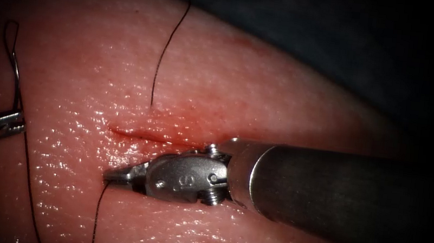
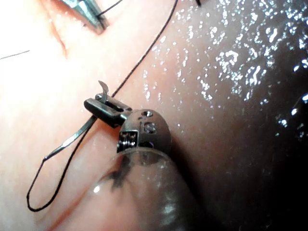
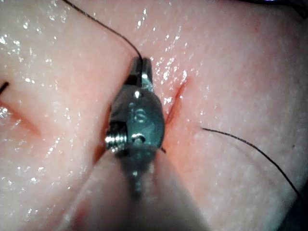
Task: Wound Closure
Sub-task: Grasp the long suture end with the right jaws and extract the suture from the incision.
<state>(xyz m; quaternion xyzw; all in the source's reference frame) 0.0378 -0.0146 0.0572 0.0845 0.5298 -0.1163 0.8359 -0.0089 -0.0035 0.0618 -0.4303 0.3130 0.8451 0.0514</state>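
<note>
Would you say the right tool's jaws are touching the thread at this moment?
Touching. In the endoscope view the right tool has its jaws shut on the thread, which hangs from the tip; the right wrist view shows the thread entering the jaws.

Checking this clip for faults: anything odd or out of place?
Nothing stands out. Left tool holds the needle, clear of the tissue, left of the cut. Right tool grips thread.

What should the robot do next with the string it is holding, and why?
Probably the right tool should gently draw its thread away from the cut. Its jaws are shut on that thread just below the cut, and a strand stands out of the tissue above it, so slack seems left. The left tool holds the needle nearer its point, clear of the tissue, far left.
</note>
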